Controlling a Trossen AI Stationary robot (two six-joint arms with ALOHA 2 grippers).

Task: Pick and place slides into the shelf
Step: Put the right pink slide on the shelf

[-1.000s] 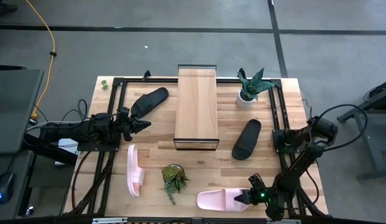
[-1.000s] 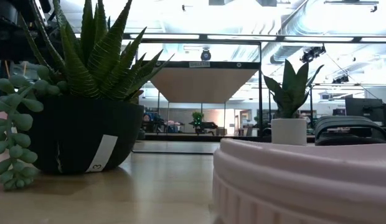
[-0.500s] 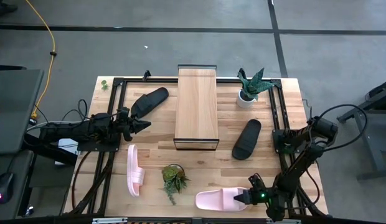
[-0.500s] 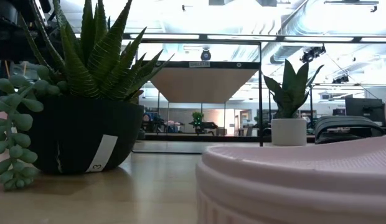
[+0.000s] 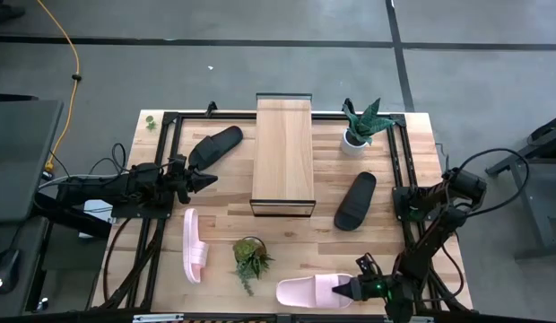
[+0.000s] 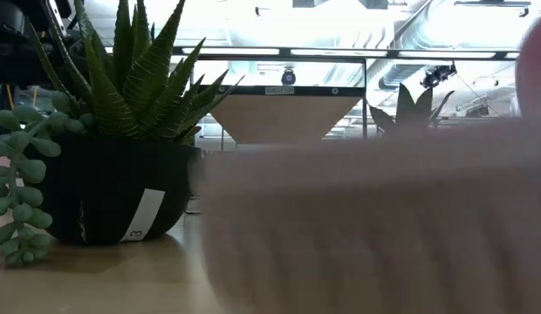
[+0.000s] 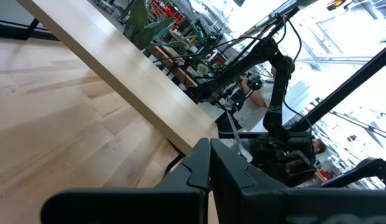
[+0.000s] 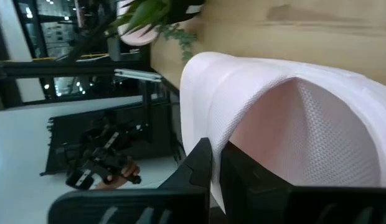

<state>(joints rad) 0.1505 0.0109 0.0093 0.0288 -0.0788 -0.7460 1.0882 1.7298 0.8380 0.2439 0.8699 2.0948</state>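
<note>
A pale pink slide (image 5: 309, 292) is at the table's near edge, its strap end toward the right; it fills the low view (image 6: 375, 227) as a blur. My right gripper (image 5: 351, 289) is shut at that strap end (image 8: 274, 93). The second pink slide (image 5: 195, 245) lies on its side at near left. Two black slides (image 5: 215, 146) (image 5: 355, 200) lie on either side of the shelf (image 5: 283, 154), which stands mid-table. My left gripper (image 5: 209, 180) is shut and empty, left of the shelf, by the far-left black slide. My right gripper's shut fingers (image 8: 202, 168) meet the pink slide at the strap's open edge (image 8: 193, 112), on the slide's right end. They come level from the table's right, along the slide. They pinch the strap. The slide is being lifted off the table.
A dark-potted succulent (image 5: 250, 257) stands just left of the lifted slide, near the low camera (image 6: 113, 174). A white-potted plant (image 5: 360, 128) stands far right of the shelf. Black frame rails (image 5: 166, 170) run along the table's left, right and far sides.
My right gripper has moved toward the table's left and near edge, and has shut. The pink slide has moved with it, toward the left and near edge, lifted by its strap, and now looms larger in the low view.
</note>
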